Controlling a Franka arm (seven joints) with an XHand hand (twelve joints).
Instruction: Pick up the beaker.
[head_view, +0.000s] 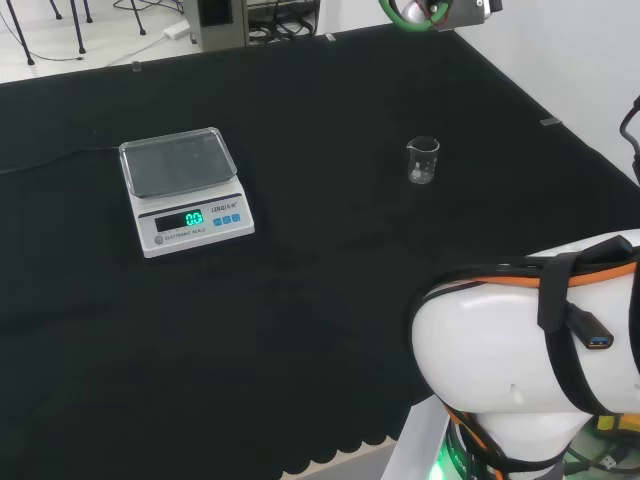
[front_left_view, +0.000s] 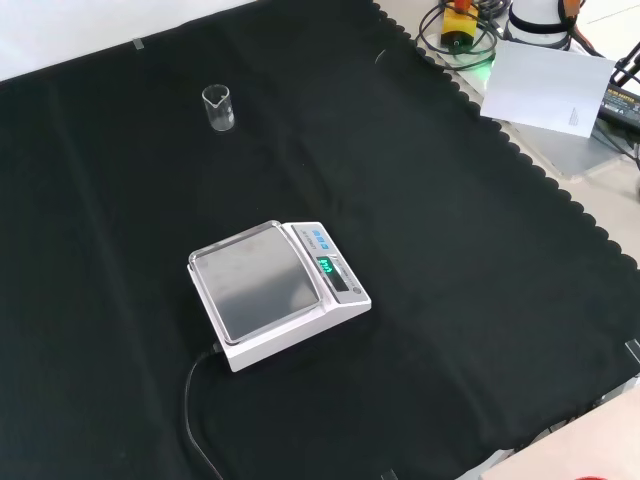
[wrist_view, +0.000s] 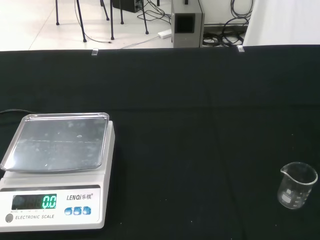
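Item 1: small clear glass beaker (head_view: 423, 160) with a pouring lip, standing upright on the black cloth (head_view: 300, 300). In the head view it is right of centre, well apart from the scale and to its right. In the front view (front_left_view: 218, 108) it stands toward the upper left, farther off than the scale. The wrist view (wrist_view: 297, 185) shows it upright with its spout turned toward the scale; nothing touches it and whether it holds anything cannot be told

Item 2: white electronic scale (head_view: 187, 192) with a rectangular steel weighing pan and a lit green display, set flat on the cloth. Left of centre in the head view, near the middle in the front view (front_left_view: 280, 292), close and large in the wrist view (wrist_view: 57, 167). A black cable (front_left_view: 195, 420) runs from its near end in the front view

Item 3: white arm link (head_view: 530, 350) with orange trim and black straps, lower right of the head view

Item 4: the hand: its state cannot be told from these views; the beaker is not in its hold
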